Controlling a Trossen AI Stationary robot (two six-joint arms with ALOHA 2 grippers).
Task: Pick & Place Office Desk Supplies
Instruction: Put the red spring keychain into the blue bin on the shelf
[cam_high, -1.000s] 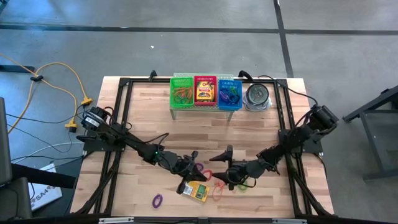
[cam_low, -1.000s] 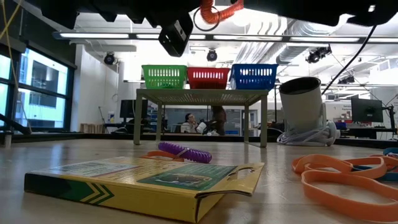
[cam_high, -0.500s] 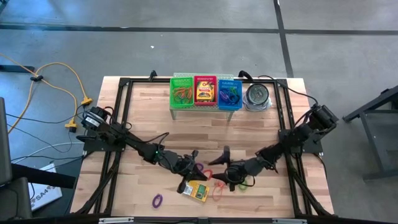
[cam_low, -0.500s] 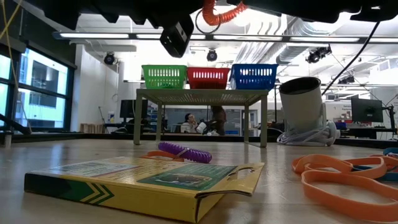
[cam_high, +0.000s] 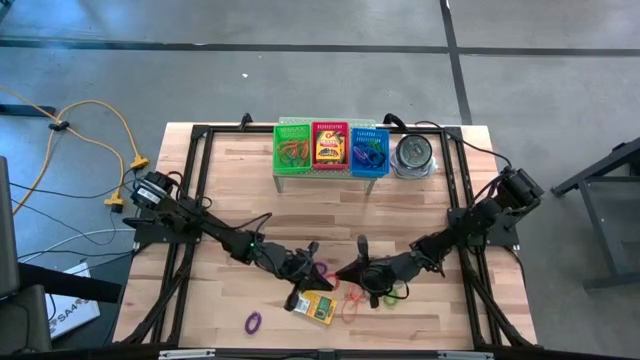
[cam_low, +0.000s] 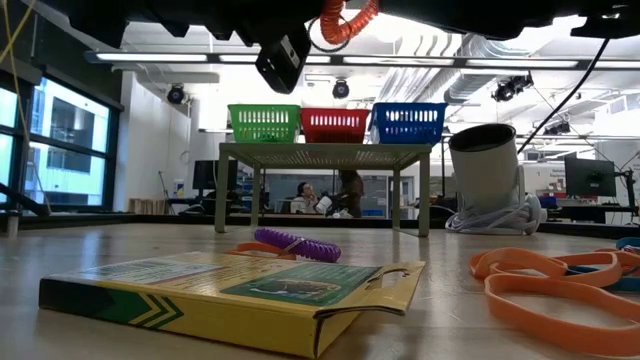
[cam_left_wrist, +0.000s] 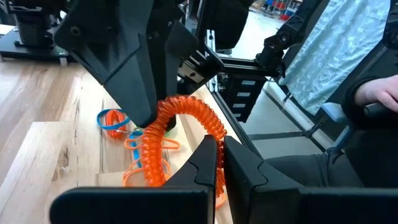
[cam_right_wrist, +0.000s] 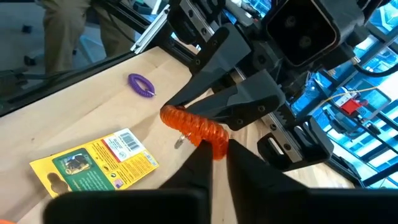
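High view is showing both arms meeting over the near middle of the bench (cam_high: 250, 200). Left gripper (cam_left_wrist: 221, 163) and right gripper (cam_right_wrist: 217, 150) are each keeping their fingers clamped on one orange coiled band (cam_right_wrist: 194, 128) in the air, above the crayon box (cam_high: 320, 307) lying flat.

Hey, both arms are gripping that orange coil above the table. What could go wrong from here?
1. The left end effector and the right end effector are both shut on the orange coiled band. If either arm pulls away before one lets go, the band could stretch and snap loose.
2. If it slips, it would probably drop near the crayon box and the loose orange bands and might tangle with them.
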